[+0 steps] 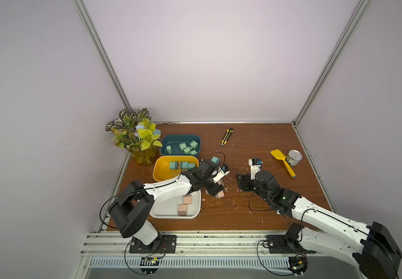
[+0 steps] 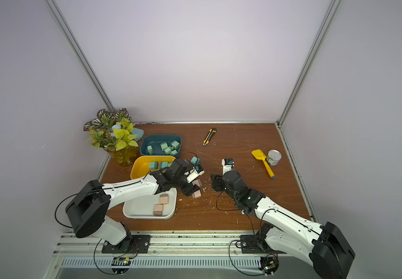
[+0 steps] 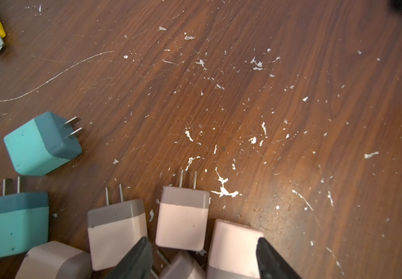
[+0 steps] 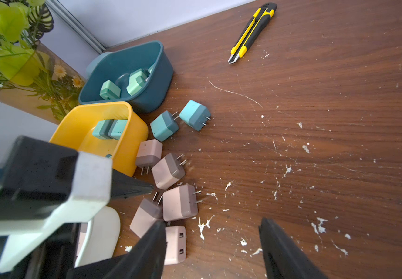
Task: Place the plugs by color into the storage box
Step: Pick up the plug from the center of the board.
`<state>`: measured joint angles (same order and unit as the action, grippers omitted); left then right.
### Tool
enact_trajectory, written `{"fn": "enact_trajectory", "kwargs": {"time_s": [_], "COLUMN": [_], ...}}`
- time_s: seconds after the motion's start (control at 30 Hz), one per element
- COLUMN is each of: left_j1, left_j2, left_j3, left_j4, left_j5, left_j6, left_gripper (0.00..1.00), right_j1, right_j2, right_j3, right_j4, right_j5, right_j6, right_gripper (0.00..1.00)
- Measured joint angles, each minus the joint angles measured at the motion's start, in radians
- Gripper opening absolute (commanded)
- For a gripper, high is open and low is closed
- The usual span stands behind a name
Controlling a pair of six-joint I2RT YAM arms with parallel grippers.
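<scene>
Notably, left arm [image 1: 168, 190] covers most of the loose heap in both top views; right wrist view shows it left of centre: five pink plugs [image 4: 168, 170], two teal-blue plugs [image 4: 195, 114] on the table [image 4: 316, 120], beside the yellow bin [image 4: 125, 157]. White tray [image 1: 192, 215] holds two pink; yellow bin, teal-blue; blue bin [image 4: 157, 79], mint plugs [image 4: 110, 89]. Left tool [image 3: 202, 239] released, straddling pink plugs; right tool [image 4: 213, 221] released over table. Plant [image 1: 134, 137] upper left; knife [image 1: 227, 137], scoop [image 1: 282, 163], can [image 1: 294, 157] well apart, right.
</scene>
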<state>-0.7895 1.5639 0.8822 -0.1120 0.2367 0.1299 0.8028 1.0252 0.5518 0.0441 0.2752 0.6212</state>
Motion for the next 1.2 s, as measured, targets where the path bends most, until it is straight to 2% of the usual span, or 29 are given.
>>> {"fn": "enact_trajectory", "kwargs": {"time_s": [0.23,0.67,0.93,1.2], "left_j1": [-0.003,-0.003,-0.004,-0.026], "left_j2": [0.045,0.124,0.117,0.026], "left_j3": [0.014,0.069,0.069,0.01], "left_j4": [-0.02,-0.05,-0.063,-0.076], "left_j5": [0.014,0.027,0.024,0.017], "left_j6": [0.011,0.013,0.017,0.024], "left_gripper": [0.7,0.67,0.62,0.62], "right_j1": [0.0,0.0,0.0,0.0], "right_j2": [0.048,0.038,0.028,-0.018], "right_j3": [0.003,-0.016,-0.018,-0.018], "right_j4": [0.013,0.06,0.057,0.033], "right_j5": [-0.018,-0.019,-0.019,-0.018], "right_j6": [-0.004,0.01,0.016,0.021], "right_gripper": [0.68,0.69,0.69,0.69]}}
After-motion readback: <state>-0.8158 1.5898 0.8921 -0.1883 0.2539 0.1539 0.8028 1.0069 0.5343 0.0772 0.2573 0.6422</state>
